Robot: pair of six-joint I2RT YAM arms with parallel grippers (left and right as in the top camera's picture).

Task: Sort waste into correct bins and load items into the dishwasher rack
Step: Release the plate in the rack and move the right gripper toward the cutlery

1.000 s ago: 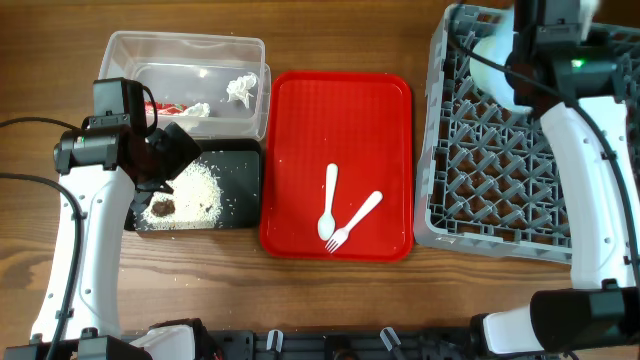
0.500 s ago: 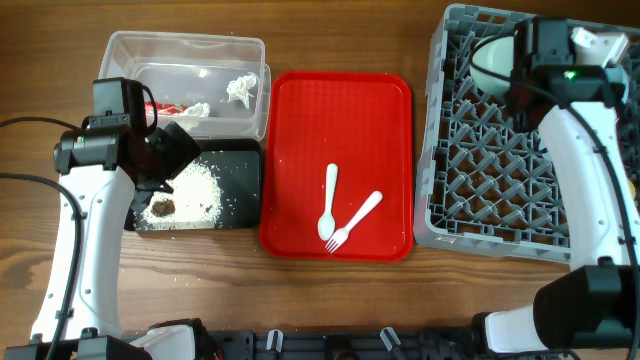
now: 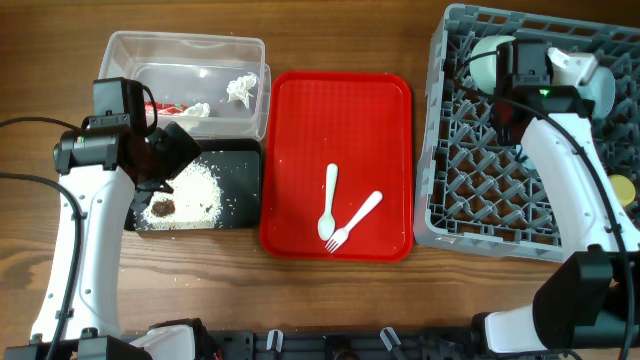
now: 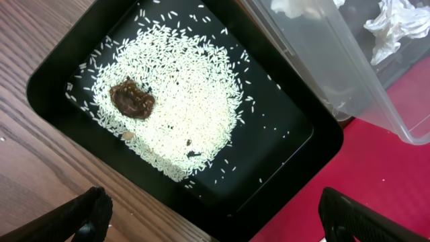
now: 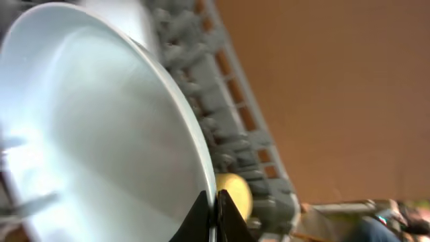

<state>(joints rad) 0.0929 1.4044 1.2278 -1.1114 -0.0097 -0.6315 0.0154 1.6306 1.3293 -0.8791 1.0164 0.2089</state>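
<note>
My right gripper point(image 5: 213, 208) is shut on the rim of the light blue plate point(image 5: 101, 134) and holds it on edge over the far right of the grey dishwasher rack point(image 3: 480, 170), where the plate point(image 3: 602, 92) shows beside the gripper point(image 3: 580, 80). A pale green bowl point(image 3: 485, 55) sits in the rack's far left corner. A yellow cup point(image 3: 625, 190) stands at its right side. My left gripper point(image 4: 222, 225) is open and empty above the black tray point(image 4: 295, 154), which holds rice point(image 4: 181, 101) and a brown scrap point(image 4: 132, 99). The light blue bowl is not visible.
The clear tub point(image 3: 135, 50) behind the black tray holds crumpled tissue point(image 3: 242, 87) and a red-and-white wrapper point(image 3: 165, 107). The red serving tray point(image 3: 340, 110) in the middle carries a white spoon point(image 3: 329, 200) and a white fork point(image 3: 355, 220).
My right wrist has moved down over the rack with the plate, uncovering the pale green bowl. The left arm has not moved.
</note>
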